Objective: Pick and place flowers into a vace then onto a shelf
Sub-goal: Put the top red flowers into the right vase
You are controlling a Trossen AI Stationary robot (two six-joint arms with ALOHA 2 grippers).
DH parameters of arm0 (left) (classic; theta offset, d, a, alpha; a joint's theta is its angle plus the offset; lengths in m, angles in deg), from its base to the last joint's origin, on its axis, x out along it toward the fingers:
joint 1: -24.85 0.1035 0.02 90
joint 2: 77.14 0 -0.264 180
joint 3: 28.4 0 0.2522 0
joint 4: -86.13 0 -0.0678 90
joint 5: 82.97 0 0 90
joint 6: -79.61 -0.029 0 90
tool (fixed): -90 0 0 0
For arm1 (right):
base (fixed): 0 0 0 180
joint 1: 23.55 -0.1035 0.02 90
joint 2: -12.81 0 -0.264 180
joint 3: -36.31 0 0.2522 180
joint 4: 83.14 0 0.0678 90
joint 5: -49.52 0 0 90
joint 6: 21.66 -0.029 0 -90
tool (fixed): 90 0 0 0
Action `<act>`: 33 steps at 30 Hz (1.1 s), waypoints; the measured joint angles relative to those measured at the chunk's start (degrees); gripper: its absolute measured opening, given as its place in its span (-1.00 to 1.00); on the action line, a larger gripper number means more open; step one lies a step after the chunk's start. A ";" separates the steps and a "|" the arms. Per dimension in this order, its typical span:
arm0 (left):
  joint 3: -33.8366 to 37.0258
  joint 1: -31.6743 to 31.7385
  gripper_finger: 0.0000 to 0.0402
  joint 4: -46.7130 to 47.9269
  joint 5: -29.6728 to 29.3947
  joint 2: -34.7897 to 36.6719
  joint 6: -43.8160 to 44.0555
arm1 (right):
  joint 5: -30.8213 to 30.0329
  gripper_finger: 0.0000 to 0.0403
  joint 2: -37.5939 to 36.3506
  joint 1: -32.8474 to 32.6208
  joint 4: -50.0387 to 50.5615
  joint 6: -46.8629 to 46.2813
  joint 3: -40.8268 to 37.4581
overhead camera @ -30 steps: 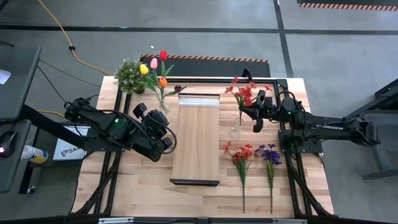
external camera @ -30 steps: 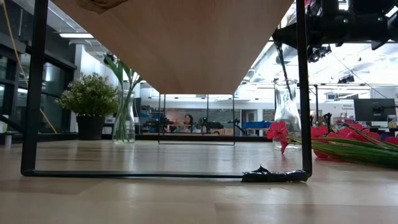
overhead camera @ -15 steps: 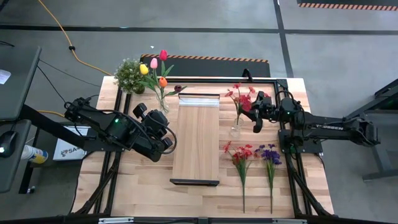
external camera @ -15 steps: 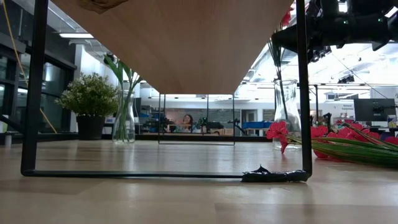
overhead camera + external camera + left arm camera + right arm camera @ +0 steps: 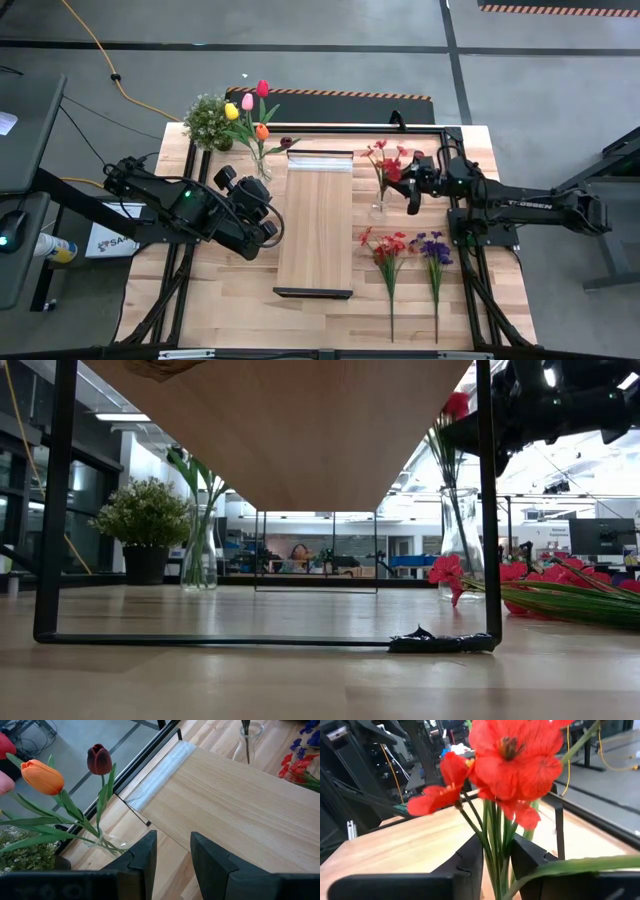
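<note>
Right wrist: parted fingers [image 5: 470,860] flanking spray stems [image 5: 495,845]

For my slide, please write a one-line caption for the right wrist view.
Red flowers stand close before the right gripper, their green stems between its open fingers.

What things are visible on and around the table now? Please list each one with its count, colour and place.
tulips: five, yellow, pink, red, orange, maroon; in a clear vase left of the shelf
potted plant: one, green; far left corner of the table
shelf: one, light wood; table centre
red spray: one; stems in the clear vase right of the shelf
red spray lying flat: one; on the table, nearer than that vase
purple cluster: one; lying beside it, to the right
left claw: dark, open, empty; left of the shelf
right claw: dark, jaws parted round the spray's stems
</note>
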 joint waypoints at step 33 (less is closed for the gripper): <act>0.00 -0.02 -0.24 0.00 0.04 0.00 -2.51 | 16.70 -0.43 -0.04 0.01 7.16 -7.46 0.00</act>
